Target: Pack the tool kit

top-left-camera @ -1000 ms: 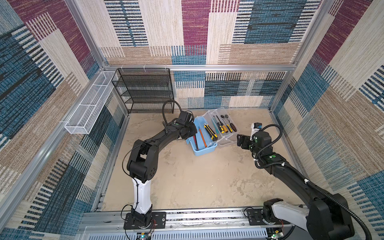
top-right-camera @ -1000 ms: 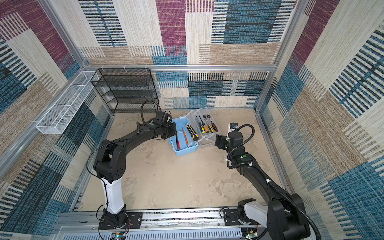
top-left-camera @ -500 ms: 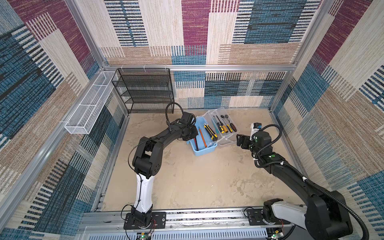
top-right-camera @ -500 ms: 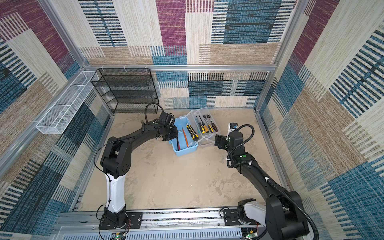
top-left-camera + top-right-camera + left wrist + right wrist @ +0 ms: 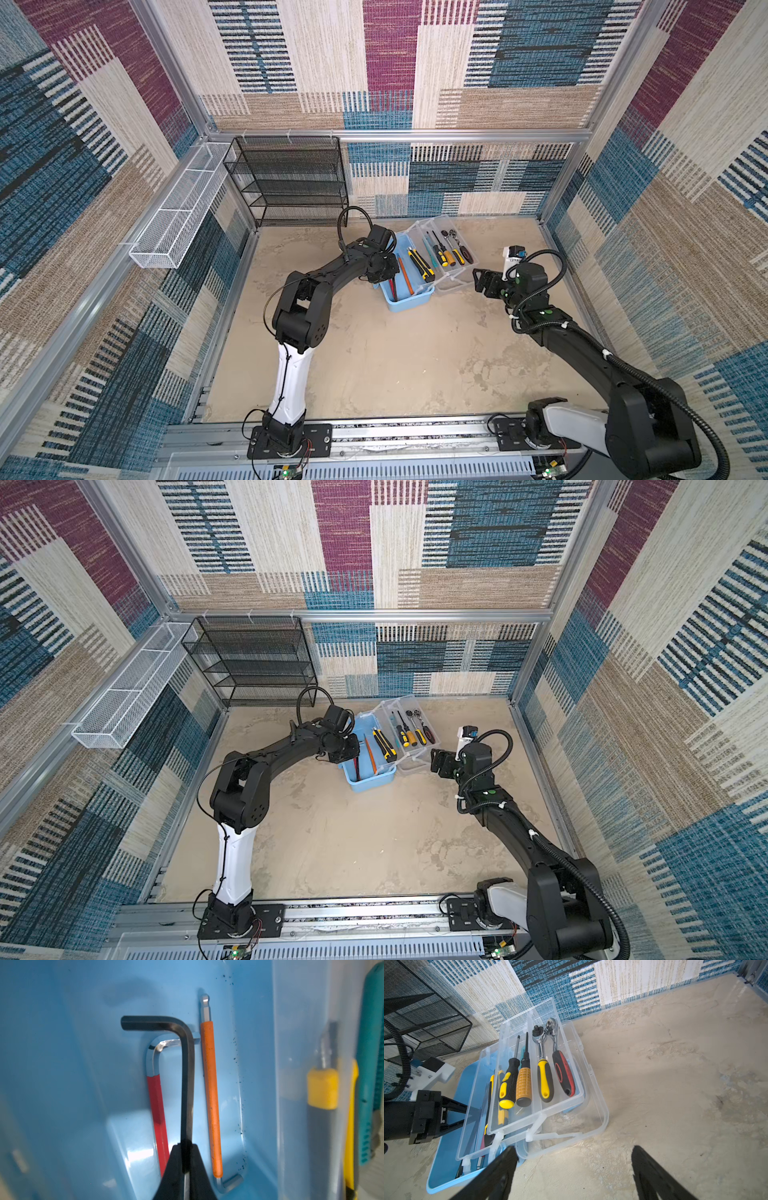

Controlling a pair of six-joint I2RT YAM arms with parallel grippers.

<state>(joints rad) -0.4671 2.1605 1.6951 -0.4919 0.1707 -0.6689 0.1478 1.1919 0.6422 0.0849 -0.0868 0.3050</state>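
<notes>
Lower end of black hex key (image 5: pixel 188 1076) buried in left hand (image 5: pixel 185 1145); tail of red hex key (image 5: pixel 158 1113) behind it. Blurred yellow tool (image 5: pixel 322 1088) behind clear tray (image 5: pixel 291 1084), kind unclear. Most of right hand (image 5: pixel 573 1148) cut off.

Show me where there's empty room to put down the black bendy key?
Inside the blue box, bare floor lies between the red hex key and the side wall. Between it and the orange hex key it's tight. The clear tray is crowded.
</notes>
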